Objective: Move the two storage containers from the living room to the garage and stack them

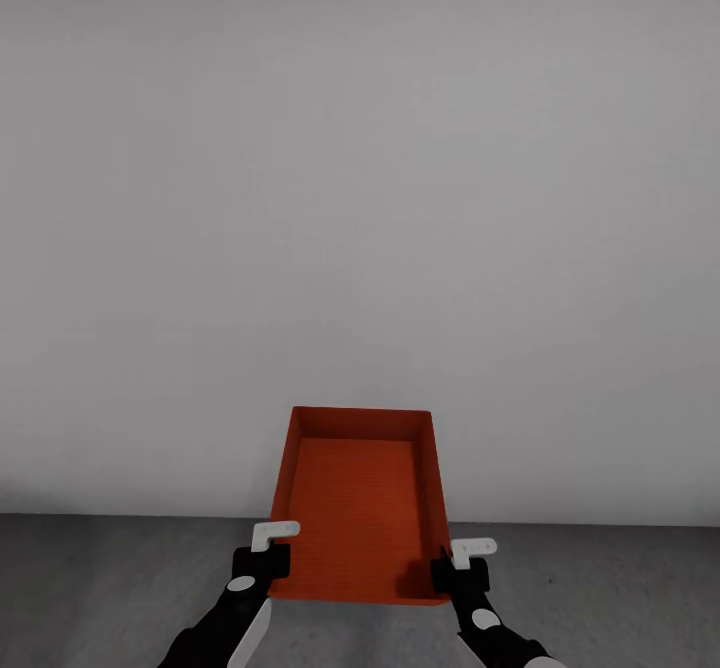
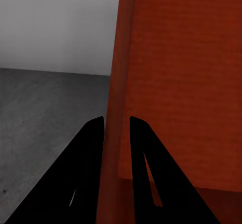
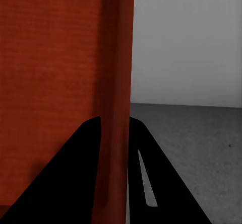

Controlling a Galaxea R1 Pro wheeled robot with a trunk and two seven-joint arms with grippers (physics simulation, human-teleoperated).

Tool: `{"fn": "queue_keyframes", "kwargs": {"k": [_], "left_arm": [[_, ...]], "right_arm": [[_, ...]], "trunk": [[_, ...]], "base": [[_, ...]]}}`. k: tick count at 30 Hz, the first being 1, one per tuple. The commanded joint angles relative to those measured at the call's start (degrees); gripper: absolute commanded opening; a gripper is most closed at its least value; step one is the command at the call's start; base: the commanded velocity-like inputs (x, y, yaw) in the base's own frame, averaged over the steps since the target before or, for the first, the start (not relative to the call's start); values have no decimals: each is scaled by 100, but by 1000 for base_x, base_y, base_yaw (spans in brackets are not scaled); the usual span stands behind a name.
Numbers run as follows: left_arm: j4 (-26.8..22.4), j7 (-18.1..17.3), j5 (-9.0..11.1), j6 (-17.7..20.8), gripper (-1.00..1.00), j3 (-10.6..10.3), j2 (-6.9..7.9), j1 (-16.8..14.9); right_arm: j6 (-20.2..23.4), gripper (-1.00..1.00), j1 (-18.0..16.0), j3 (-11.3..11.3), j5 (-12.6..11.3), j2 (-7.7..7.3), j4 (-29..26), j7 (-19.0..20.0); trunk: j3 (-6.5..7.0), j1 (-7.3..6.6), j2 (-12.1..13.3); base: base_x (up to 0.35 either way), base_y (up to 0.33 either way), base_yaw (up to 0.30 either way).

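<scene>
- One red-orange bin (image 1: 358,503) is in view, held up in front of the robot above the grey concrete floor (image 1: 120,578).
- Two grippers: the left gripper (image 2: 117,128) has its jaws clenched on the bin's left wall, the right gripper (image 3: 115,128) on its right wall.
- A plain white wall (image 1: 360,198) stands close ahead.

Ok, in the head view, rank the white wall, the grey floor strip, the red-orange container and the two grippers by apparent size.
1. White wall
2. Grey concrete floor
3. Red-orange storage container
4. Left gripper and right gripper: they look alike, so no ranking between them.
</scene>
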Motion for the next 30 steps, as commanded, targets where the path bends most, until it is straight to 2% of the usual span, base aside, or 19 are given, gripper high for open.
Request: {"fn": "queue_keyframes", "kwargs": {"k": [1,17,30], "left_arm": [[-2,78,85,30,-100,-36,11,0],[-1,78,84,30,-100,-36,7,0],[-8,78,80,30,-100,-36,7,0]], "right_arm": [[-400,-100,-9,-139,117,5,-51,-32],[-404,-100,-9,-135,116,6,-51,-32],[-399,-100,-9,-133,106,7,-51,-32]], "trunk": [[-10,1,-7],[-14,1,-7],[-119,1,-7]], "base": [[0,0,0],[0,0,0],[0,0,0]]}}
